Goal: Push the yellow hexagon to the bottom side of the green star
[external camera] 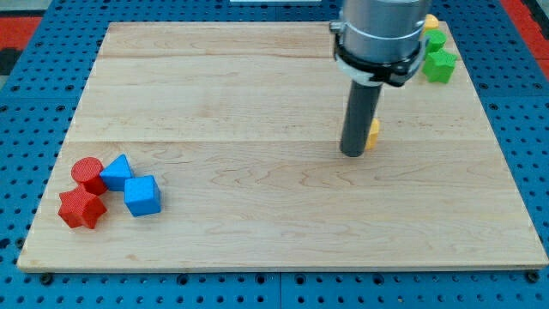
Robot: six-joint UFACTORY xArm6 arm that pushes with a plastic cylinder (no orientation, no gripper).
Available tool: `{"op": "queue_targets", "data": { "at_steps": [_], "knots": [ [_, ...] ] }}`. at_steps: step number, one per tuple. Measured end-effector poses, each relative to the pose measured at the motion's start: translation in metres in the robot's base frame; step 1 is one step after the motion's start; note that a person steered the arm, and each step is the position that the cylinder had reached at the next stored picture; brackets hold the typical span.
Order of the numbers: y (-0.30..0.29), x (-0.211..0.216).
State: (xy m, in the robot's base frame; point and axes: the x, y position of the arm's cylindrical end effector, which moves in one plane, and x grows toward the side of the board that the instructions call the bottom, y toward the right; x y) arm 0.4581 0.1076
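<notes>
A yellow block (373,132), its shape mostly hidden, peeks out from behind the right side of my rod. My tip (352,153) rests on the board right against that yellow block, at its left. A green block (440,66), star-like in outline, sits at the view's top right near the board's edge. A second green block (435,41) sits just above it, and another yellow block (431,21) shows partly behind the arm's body.
At the view's bottom left a red cylinder (87,172), a red star-like block (81,209), a blue triangular block (117,172) and a blue cube (142,196) sit clustered. The wooden board (257,103) lies on a blue pegboard.
</notes>
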Motion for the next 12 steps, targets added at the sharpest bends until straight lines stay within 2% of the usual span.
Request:
{"op": "queue_targets", "data": {
  "at_steps": [1, 6, 8, 12],
  "knots": [
    [0.016, -0.015],
    [0.015, -0.059],
    [0.041, -0.083],
    [0.041, -0.114]
  ]
}}
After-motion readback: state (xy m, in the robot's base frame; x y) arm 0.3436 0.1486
